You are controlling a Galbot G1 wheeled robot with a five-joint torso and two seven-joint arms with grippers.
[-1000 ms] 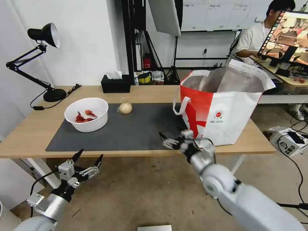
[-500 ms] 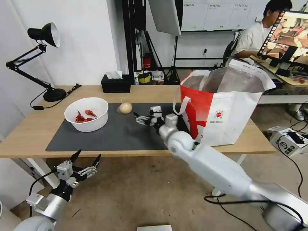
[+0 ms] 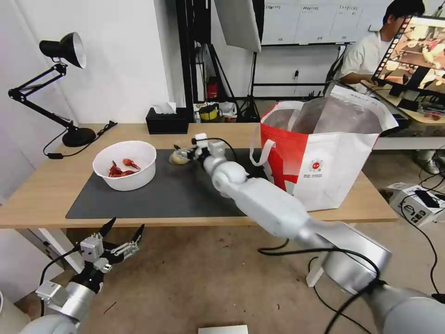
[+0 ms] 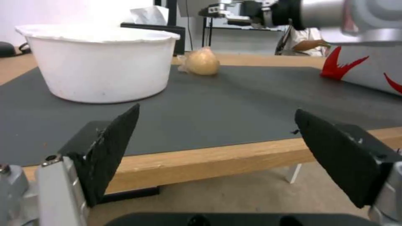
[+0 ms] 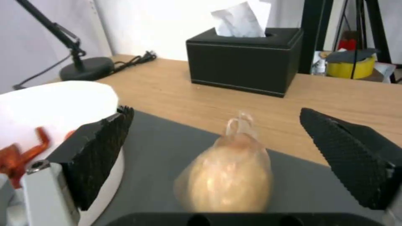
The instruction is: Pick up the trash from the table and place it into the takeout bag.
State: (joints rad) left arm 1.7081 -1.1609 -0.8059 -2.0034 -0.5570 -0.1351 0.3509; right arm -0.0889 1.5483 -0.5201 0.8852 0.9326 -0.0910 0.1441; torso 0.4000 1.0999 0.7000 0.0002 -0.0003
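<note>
Item: beige lump (image 5: 228,175) on desk (image 3: 41,190); centre your open right end effector (image 3: 181,151) around it, then close gently.

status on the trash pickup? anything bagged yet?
Nothing visibly bagged; the takeout bag stands open, its inside mostly hidden. In hand: the right gripper, open, reaches toward the beige lump on the mat, not gripping. Left: that lump and the white bowl with red shells. Left gripper waits open in front of the table edge.

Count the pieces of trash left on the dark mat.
2: the white bowl at the mat's left end, and the beige lump at its far edge, near the open right gripper's fingers.
</note>
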